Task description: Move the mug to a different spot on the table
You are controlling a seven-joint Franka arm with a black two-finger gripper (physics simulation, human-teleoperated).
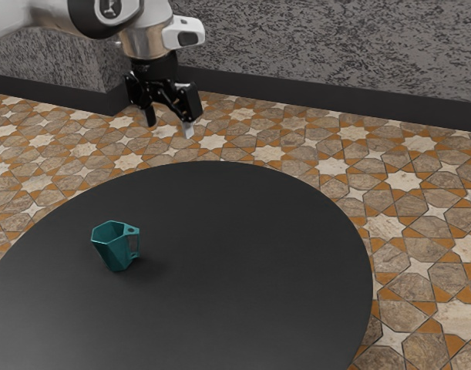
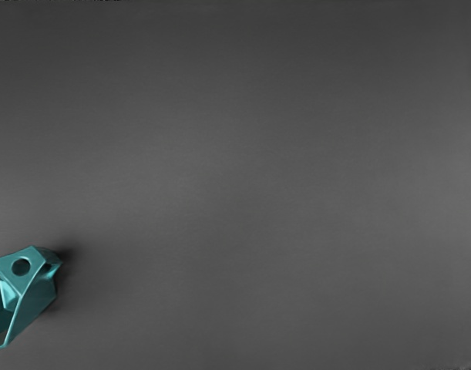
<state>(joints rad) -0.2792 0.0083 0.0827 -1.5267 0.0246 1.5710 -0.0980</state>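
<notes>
Up at the upper left of the exterior view: black two-finger hand (image 1: 170, 127), fingers spread and empty, high above the round black table (image 1: 243, 254). Toward the frame's lower left, upright on the table: faceted teal mug (image 1: 116, 245). Wrist view: mug (image 2: 23, 297) on the dark table (image 2: 258, 154), off to one side of the hand.

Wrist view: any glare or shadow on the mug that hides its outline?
Wrist view: no glare; the mug is evenly lit, cut off at the frame edge, a small dark shadow beside its handle on the matte table. Exterior view: outline clear, only a faint shadow at its base.
</notes>
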